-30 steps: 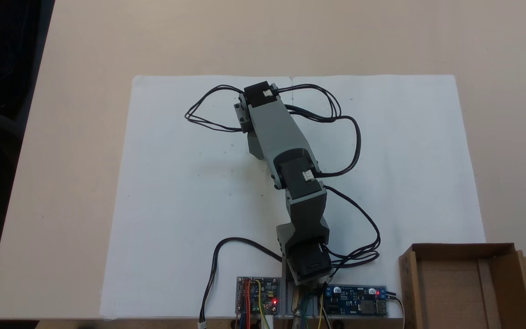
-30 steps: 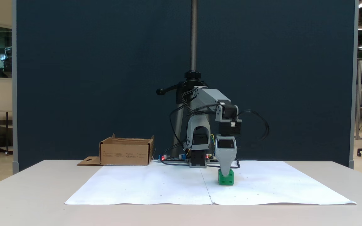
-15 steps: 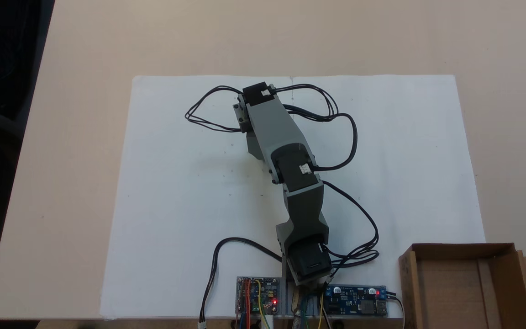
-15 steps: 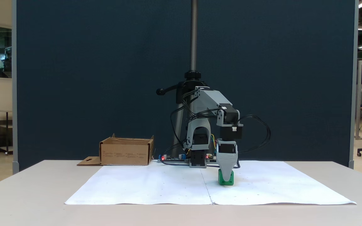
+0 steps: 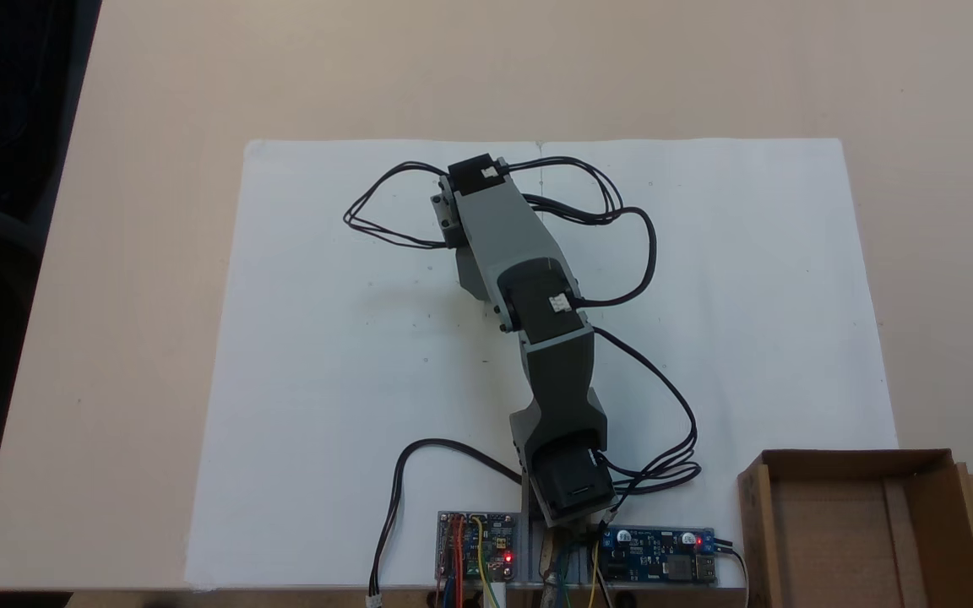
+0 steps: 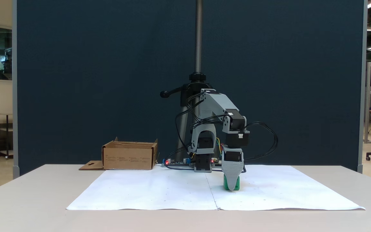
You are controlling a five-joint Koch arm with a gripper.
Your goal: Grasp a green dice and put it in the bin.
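1. The pincer [image 6: 232, 184] points straight down at the lower middle of the front fixed view, its grey tip covering most of the green dice [image 6: 226, 186].
2. Only one jaw face shows, so I cannot tell whether it is clenched on the dice or loose around it.
3. The dice sits on the white paper [image 6: 159, 190], a little right of the centre fold, well apart from the box [image 6: 129, 156].
4. The arm [image 6: 219, 106] rises from its base, bends forward and drops steeply to the wrist.
5. From above, the arm [image 5: 520, 262] stretches from the lower middle toward the upper middle and hides pincer and dice beneath it.
6. The box [image 5: 841, 528] is cut off at the lower right edge of the view from above.
7. Faint print on the box front is too small to read.
8. Circuit boards [image 5: 660, 556] with red lights sit by the base.
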